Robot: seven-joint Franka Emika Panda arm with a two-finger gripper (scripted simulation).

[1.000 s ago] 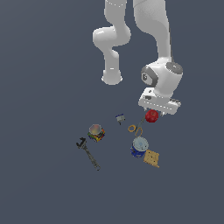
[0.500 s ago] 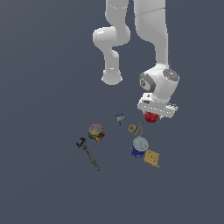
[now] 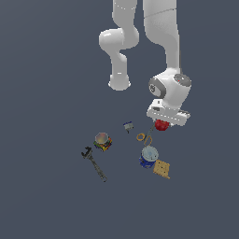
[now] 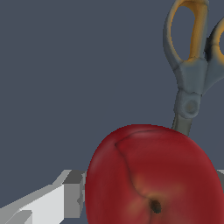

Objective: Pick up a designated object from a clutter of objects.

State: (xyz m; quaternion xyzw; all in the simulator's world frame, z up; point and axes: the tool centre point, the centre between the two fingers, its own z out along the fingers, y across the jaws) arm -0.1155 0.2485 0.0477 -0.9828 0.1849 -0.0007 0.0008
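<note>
Cracker [image 3: 161, 169]: tan square, nearest the exterior camera, lying flat on the surface and touching or just beside the blue-white round item.
Blue-white round item [image 3: 148, 156]: pale domed top over a blue base, just beyond the cracker toward the exterior view's left.
Wrench [image 3: 94, 163]: dark and slim, lying flat and slanted, well apart from the round item toward the exterior view's left.
Can [image 3: 102, 141]: multicoloured with a pale top, upright, near the head of the wrench.
Scissors [image 4: 191, 65]: orange handle loops and grey blades; in the wrist view the blades pass behind the apple. In the exterior view only two orange loops and a thin grey line show, between the round item and the apple.
Small box [image 3: 128, 126]: tiny, blue and white, between the can and the scissors, a little farther back.
Apple [image 4: 153, 179]: glossy red with a dark dimple, filling the near part of the wrist view; in the exterior view it sits directly under the arm's white hand, at the level of the clutter.
Pincer [image 3: 162, 125]: closed on the apple, a pale finger [image 4: 52, 203] showing at one side of the fruit in the wrist view.
Surface [image 3: 56, 196]: plain flat dark grey-blue, unmarked, no visible edge.
Room: no walls or furniture visible; the same grey-blue fills both views, with the white arm base [image 3: 119, 83] standing farthest back.
</note>
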